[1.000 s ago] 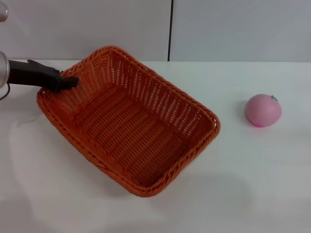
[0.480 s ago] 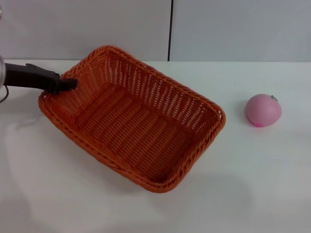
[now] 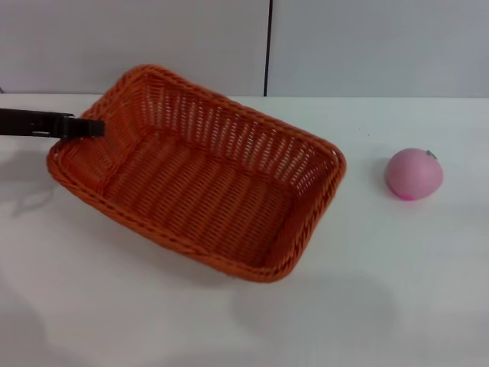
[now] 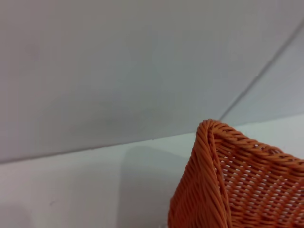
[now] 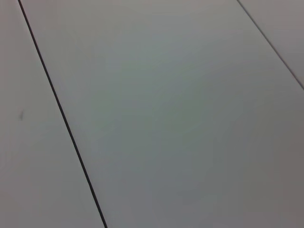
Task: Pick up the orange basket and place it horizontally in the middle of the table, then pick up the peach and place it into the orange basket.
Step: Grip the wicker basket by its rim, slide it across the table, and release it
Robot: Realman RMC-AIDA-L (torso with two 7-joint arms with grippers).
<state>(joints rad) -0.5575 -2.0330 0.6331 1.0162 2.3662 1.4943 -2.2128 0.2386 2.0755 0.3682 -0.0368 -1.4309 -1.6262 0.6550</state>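
The orange basket (image 3: 199, 191) sits left of centre on the white table (image 3: 382, 298), its long side slanting from back left to front right. My left gripper (image 3: 90, 127) reaches in from the left and is shut on the rim at the basket's left end. The left wrist view shows only a corner of the orange basket (image 4: 213, 180) close up against the wall. The pink peach (image 3: 413, 173) rests on the table well to the right of the basket, untouched. My right gripper is out of view.
A grey wall with a dark vertical seam (image 3: 267, 46) stands behind the table's back edge. Bare tabletop lies in front of the basket and between it and the peach. The right wrist view shows only wall panels.
The basket has turned on the table, its right end swinging toward the back, so it lies closer to horizontal. My left gripper has drawn back to the left, still holding the rim.
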